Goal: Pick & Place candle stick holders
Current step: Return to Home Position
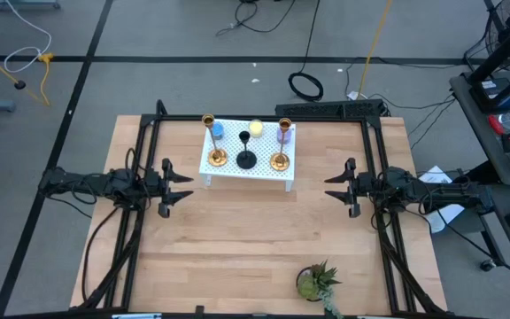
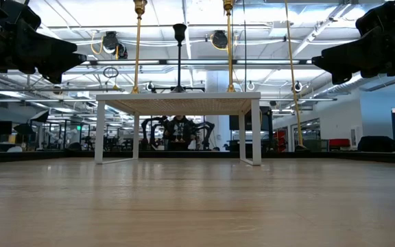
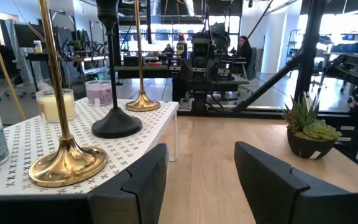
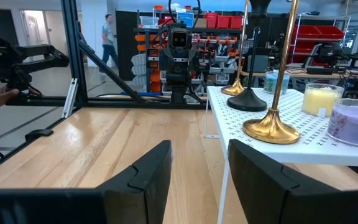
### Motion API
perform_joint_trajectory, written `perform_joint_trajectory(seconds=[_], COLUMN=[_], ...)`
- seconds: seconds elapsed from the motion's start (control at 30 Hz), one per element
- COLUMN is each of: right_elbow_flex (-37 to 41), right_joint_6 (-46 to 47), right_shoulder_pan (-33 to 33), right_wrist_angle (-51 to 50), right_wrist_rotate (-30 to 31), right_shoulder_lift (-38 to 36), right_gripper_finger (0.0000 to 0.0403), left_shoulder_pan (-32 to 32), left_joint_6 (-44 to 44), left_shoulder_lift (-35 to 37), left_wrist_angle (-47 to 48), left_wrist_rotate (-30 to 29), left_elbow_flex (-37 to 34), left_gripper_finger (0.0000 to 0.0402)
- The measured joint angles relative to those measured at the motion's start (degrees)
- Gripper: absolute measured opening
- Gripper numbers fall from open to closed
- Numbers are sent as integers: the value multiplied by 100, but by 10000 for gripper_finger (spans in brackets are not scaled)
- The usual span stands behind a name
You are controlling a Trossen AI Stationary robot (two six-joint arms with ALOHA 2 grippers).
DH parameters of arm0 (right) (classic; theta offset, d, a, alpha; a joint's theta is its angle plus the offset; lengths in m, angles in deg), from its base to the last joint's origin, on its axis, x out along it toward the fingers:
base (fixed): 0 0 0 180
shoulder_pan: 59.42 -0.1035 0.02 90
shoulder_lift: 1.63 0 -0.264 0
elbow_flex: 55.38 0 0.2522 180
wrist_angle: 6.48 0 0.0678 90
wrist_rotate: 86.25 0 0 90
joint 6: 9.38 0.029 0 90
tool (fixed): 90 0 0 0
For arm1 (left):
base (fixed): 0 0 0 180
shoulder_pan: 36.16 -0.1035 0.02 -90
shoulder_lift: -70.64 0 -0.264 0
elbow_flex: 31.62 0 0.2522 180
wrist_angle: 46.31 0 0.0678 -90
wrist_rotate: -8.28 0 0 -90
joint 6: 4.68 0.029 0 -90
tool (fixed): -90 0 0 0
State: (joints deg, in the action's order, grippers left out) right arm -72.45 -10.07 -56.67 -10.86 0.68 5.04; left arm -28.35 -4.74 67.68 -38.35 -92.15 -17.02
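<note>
Room (high): grey floor w/ loose cables around a wood table (image 1: 237,252).
Shelf: small white perforated shelf (image 1: 262,171) at the table's far middle, betw. the two arms.
Holders: all 3 upright on the shelf, in the row nearer the table's centre. L gold holder (image 1: 217,158), black holder (image 1: 247,160) in the middle, R gold holder (image 1: 280,161). None touching.
Candles: blue candle (image 1: 218,129), yellow candle (image 1: 256,128), purple candle (image 1: 284,135) in the row behind the holders.
Plant: plant (image 1: 315,282) near the table's front edge, well apart from the shelf.
L gripper: L gripper (image 1: 187,187) beside the shelf's left end, not touching it. Fingers spread, nothing betw. them.
R gripper: R gripper (image 1: 329,189) off the shelf's right end. Fingers spread, empty.
Low view: shelf stands on its legs on the table. 3 stems rise from its top, black one shortest, betw. the golds. Both grippers hang high at either side, clear of the shelf.
L wrist view: fingers (image 3: 135,186) wide apart, gap bare. L gold holder nearest, then black, then R gold. Plant off to the side on the table. Person (image 3: 241,46) far back in the room.
R wrist view: fingers (image 4: 142,180) apart, holding nothing. R gold holder nearest, purple candle just beside it. Person (image 4: 107,34) walking in the bkgd.
</note>
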Motion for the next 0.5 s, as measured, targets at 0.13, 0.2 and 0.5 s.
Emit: perform_joint_trajectory(seconds=[0.13, 0.2, 0.5], right_elbow_flex=[-1, 0, 0], right_joint_6=[0, 0, 0], right_shoulder_pan=[0, 0, 0], right_wrist_angle=[0, 0, -2], right_wrist_rotate=[0, 0, 0], right_shoulder_lift=[0, 5, 15], right_gripper_finger=[155, 155, 155], left_shoulder_pan=[0, 0, 0], left_joint_6=[0, 0, 0], left_shoulder_lift=[0, 0, -2], left_wrist_angle=[0, -2, -40], left_wrist_rotate=[0, 0, 0], left_elbow_flex=[0, 0, 6], left_gripper_finger=[195, 196, 196])
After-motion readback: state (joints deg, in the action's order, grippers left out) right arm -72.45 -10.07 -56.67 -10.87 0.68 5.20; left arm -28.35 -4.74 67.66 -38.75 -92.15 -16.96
